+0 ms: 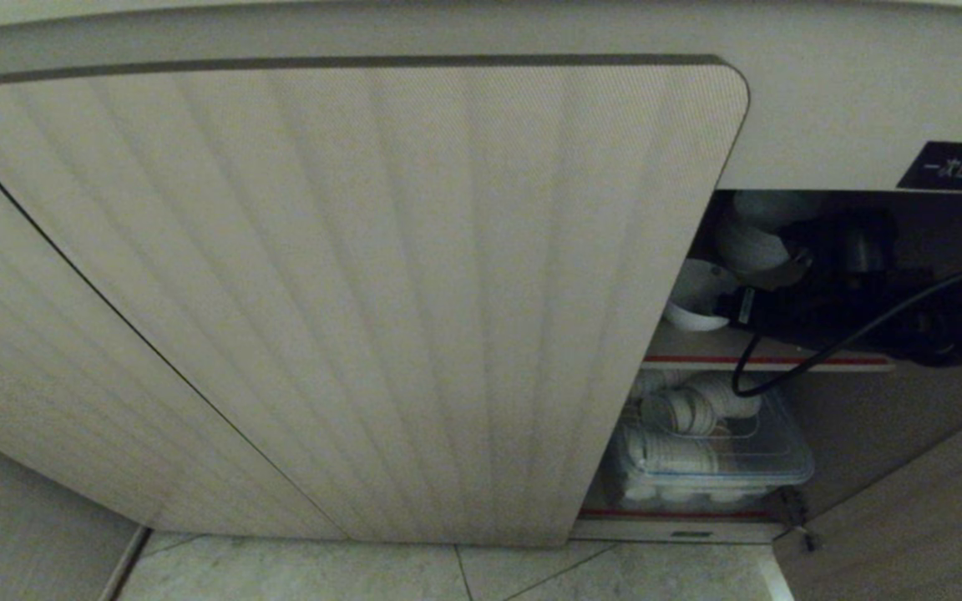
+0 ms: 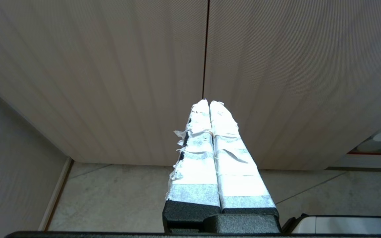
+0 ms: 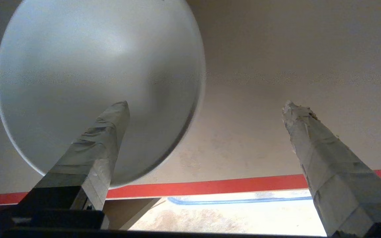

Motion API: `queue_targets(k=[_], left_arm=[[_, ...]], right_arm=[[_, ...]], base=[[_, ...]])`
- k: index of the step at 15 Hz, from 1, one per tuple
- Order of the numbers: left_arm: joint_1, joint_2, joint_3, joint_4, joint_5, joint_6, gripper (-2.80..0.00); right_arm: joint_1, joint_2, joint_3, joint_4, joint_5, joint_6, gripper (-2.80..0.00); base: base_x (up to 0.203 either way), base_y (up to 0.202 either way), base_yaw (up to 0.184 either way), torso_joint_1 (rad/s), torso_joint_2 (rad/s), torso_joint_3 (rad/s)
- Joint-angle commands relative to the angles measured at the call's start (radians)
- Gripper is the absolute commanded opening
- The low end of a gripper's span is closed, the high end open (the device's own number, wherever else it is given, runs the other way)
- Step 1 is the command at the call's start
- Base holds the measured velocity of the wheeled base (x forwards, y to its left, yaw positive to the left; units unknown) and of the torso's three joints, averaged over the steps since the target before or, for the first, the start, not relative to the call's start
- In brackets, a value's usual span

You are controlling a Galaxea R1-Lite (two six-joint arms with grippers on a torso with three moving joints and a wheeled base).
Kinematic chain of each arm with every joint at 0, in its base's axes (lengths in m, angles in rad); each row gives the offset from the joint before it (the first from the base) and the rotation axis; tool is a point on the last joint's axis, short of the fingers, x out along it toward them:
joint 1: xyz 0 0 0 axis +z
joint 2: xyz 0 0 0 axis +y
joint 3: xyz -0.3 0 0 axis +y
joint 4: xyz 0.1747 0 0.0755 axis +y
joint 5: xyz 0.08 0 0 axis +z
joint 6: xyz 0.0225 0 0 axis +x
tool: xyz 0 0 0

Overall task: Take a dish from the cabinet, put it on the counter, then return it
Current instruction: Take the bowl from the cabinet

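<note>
The cabinet [image 1: 347,292] fills the head view: one ribbed, round-cornered door hangs across most of it, and to its right the inside lies open under a small black label [image 1: 959,166] with white characters. On the lower shelf sits a clear plastic box [image 1: 727,463] with a blue-rimmed lid, packed with small white cups or bowls, a few more stacked on top of it. The upper shelf [image 1: 769,361], edged in red, carries the dish [image 1: 692,296], a small plain white bowl near the door's edge; another white vessel stands behind it in the dark, too dim to make out. The right arm reaches into this upper compartment, a black cable looping down from it. Seen from the right wrist, the right tool [image 3: 207,104] stands spread wide and grips nothing: one taped finger [image 3: 107,129] lies in front of the bowl's round white wall, whether touching it or just clear cannot be told, and the other finger is well off to the side over the bare brown shelf. The left tool [image 2: 209,102] is parked outside the cabinet, low over the tiled floor [image 2: 127,195], its two white-taped fingers pressed together with nothing between them, pointing at the seam where two closed ribbed doors meet.
</note>
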Motion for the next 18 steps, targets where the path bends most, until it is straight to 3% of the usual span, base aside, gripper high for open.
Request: queue_targets(k=[1, 18], left_arm=[[0.0, 0.0, 0.0, 0.0, 0.0, 0.0, -2.8], [0.0, 0.0, 0.0, 0.0, 0.0, 0.0, -2.8]], right_arm=[[0.0, 0.006, -0.008, 0.001, 0.011, 0.004, 0.0], [0.0, 0.043, -0.09, 0.08, 0.028, 0.004, 0.0]], base=[[0.0, 0.0, 0.0, 0.0, 0.0, 0.0], [0.0, 0.0, 0.0, 0.0, 0.0, 0.0]])
